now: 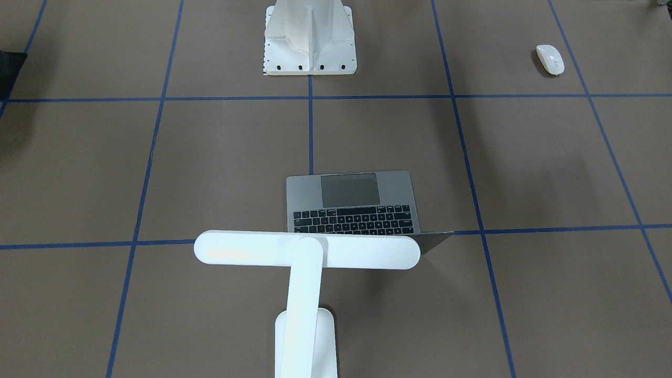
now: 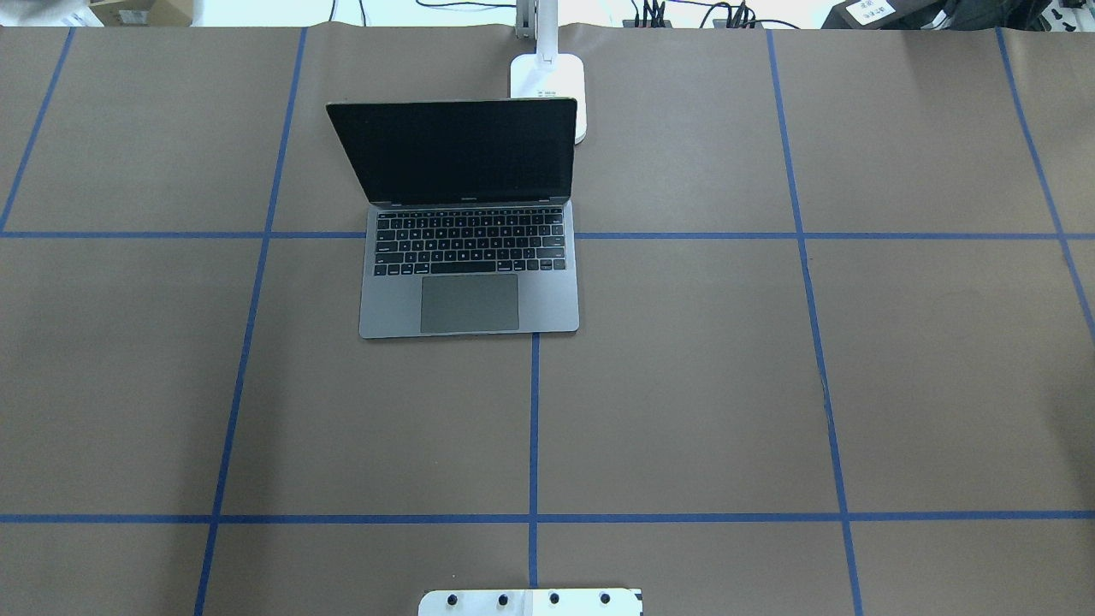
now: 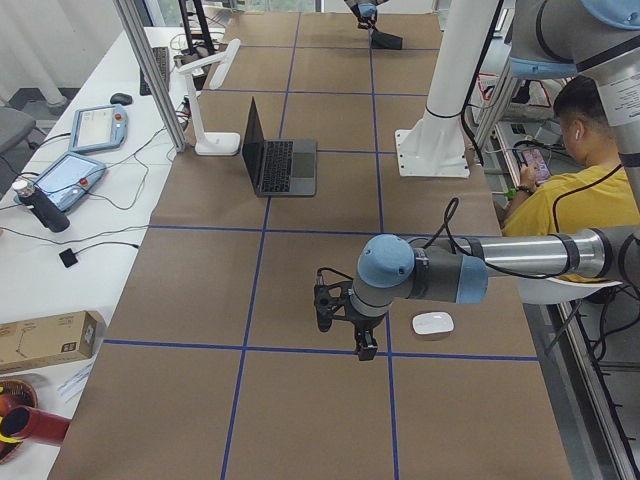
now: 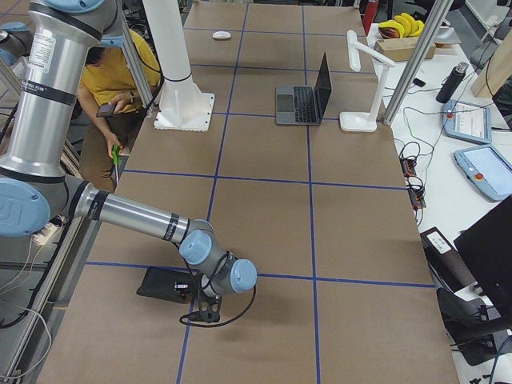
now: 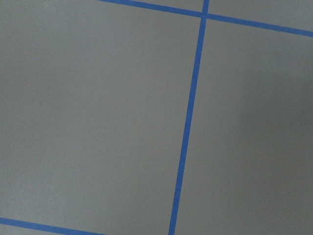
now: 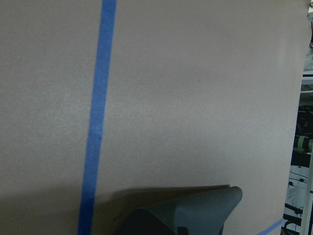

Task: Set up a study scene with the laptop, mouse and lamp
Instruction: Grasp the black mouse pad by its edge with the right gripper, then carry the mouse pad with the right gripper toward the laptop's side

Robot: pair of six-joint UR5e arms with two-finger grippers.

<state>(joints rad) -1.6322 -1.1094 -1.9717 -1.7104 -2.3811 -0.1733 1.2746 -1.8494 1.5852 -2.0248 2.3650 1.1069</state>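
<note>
White mouse [image 3: 433,324] near the left claw [image 3: 345,333], apart from it; claw open.

The laptop [image 2: 469,248] is space-grey, with black keys, a darker grey trackpad and a black screen. Behind the laptop, the lamp [image 1: 307,251] is plain white. The mouse [image 1: 549,59], well apart from the laptop, is glossy white. The table [image 2: 684,385] is brown, crossed by a blue tape grid.
</note>
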